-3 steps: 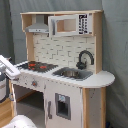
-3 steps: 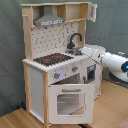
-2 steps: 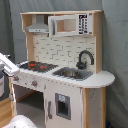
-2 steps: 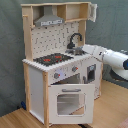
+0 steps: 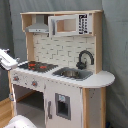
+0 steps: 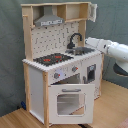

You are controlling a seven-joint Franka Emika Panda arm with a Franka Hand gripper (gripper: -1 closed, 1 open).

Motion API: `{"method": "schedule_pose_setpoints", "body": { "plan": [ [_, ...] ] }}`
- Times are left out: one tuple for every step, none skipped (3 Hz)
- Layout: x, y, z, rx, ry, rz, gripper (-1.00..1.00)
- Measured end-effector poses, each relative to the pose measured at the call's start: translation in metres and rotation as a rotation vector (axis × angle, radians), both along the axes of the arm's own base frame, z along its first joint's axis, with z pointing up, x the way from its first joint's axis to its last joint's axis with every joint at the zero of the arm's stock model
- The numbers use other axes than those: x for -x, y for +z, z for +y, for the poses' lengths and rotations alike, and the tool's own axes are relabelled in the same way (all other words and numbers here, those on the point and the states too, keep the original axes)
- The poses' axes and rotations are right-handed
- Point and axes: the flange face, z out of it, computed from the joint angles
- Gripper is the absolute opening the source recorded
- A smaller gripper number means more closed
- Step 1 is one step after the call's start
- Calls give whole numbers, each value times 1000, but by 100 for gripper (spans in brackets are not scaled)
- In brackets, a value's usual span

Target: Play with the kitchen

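The white and light-wood toy kitchen [image 5: 65, 85] fills both exterior views. It has a black-red stovetop [image 5: 37, 65], a sink [image 5: 70, 73] with a black faucet [image 5: 85, 57], a grey hood [image 5: 38, 27] and knobs on the front. In the second exterior view the windowed oven door [image 6: 70, 102] hangs ajar, tilted outward. The white arm [image 6: 112, 51] reaches in from the second exterior view's right, and its gripper end [image 6: 92, 42] sits level with the faucet. In the first exterior view the gripper end [image 5: 9, 61] shows at the left edge beside the stovetop.
A grey curtain [image 5: 115, 45] hangs behind the kitchen. The floor [image 6: 112, 107] is light wood. A white rounded object [image 5: 20, 122] lies at the bottom left of the first exterior view. A microwave shelf [image 5: 70, 24] sits at the kitchen's top.
The arm has shifted slightly upward beside the counter. The kitchen itself looks unchanged.
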Motion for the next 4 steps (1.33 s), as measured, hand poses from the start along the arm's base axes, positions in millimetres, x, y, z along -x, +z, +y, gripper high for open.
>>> {"method": "schedule_pose_setpoints", "body": {
  "plan": [
    [9,25,-11,-12,-49,-4,100],
    [18,53,-26,-45,-117,-25,100],
    [24,81,-41,-93,-179,-49,100],
    [26,102,-56,-182,-225,-100,100]
  ]
}}
